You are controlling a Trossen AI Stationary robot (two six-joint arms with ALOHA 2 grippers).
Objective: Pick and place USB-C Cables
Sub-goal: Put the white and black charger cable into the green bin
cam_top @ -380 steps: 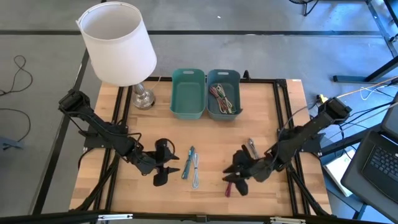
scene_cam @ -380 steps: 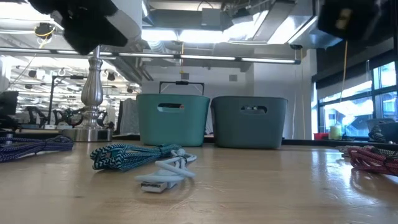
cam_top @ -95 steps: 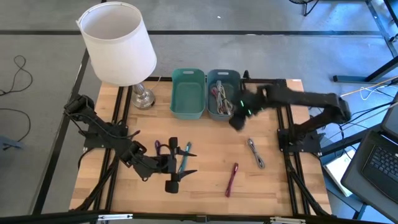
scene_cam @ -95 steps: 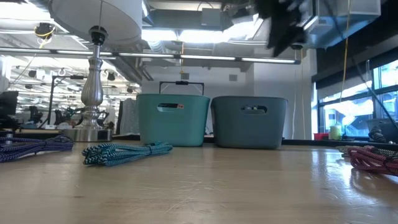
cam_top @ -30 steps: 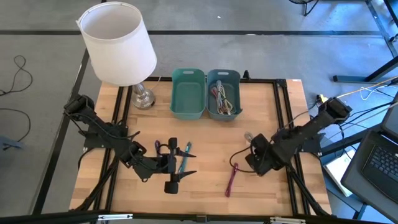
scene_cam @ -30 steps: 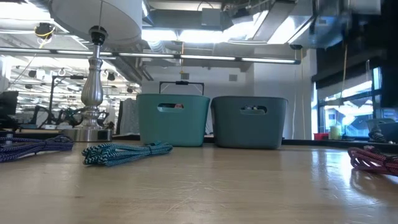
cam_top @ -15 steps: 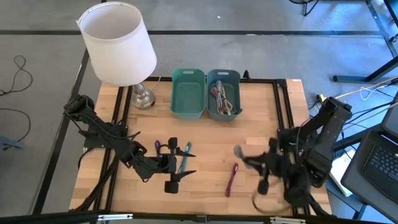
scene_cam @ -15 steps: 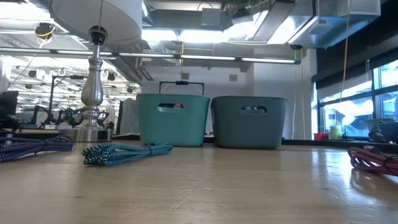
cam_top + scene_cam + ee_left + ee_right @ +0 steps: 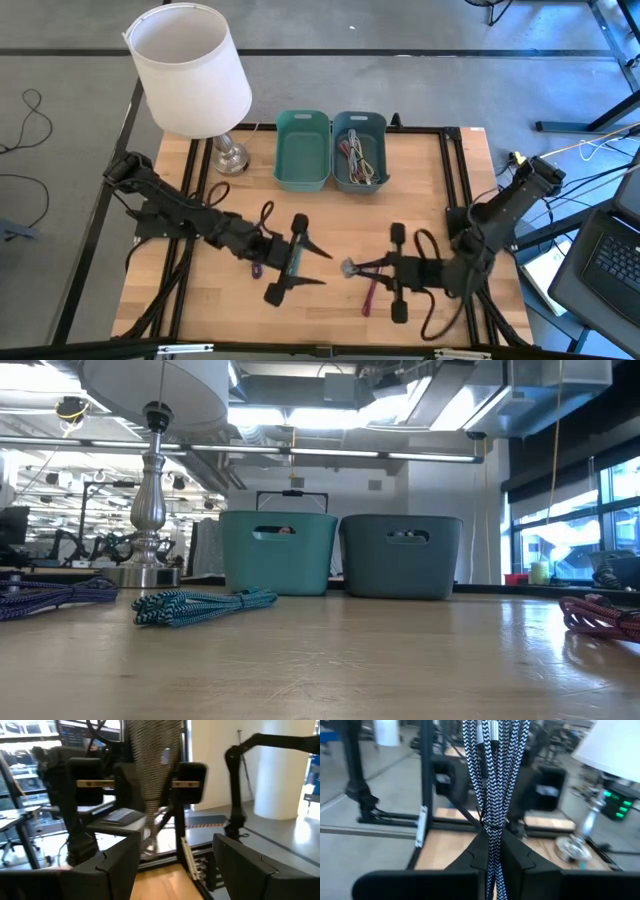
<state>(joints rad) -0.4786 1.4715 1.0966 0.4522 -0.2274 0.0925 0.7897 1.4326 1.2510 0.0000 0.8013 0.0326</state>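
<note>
From above, the right gripper (image 9: 352,268) hangs over the front of the wooden table (image 9: 430,190), fingers pinched on a grey braided cable (image 9: 350,267) that juts from their tip. A magenta cable (image 9: 369,291) lies on the boards just beside it. The left gripper (image 9: 305,262) points towards the right one with its fingers spread wide; a teal cable (image 9: 293,258) lies between them and a purple cable (image 9: 258,262) sits just behind, at its wrist. Two teal bins (image 9: 303,150) stand well beyond both grippers, and the right-hand bin (image 9: 359,152) already holds a tangle of cables.

From table height, neither gripper shows. The teal cable (image 9: 195,606) is a woven, chevron-patterned bundle lying flat (the plastic bins (image 9: 277,552) behind it look smooth and rigid).

The left wrist camera shows its blocky dark fingers (image 9: 102,870) well apart with nothing between them.

The right wrist camera shows its fingers (image 9: 482,851) squeezed tight on the folded strands, a zigzag weave, soft and floppy by the look of it.

I judge the right arm is mid-carry: next it must travel to the left gripper and hand the cable over. The left arm seems poised to close on the grey cable.
</note>
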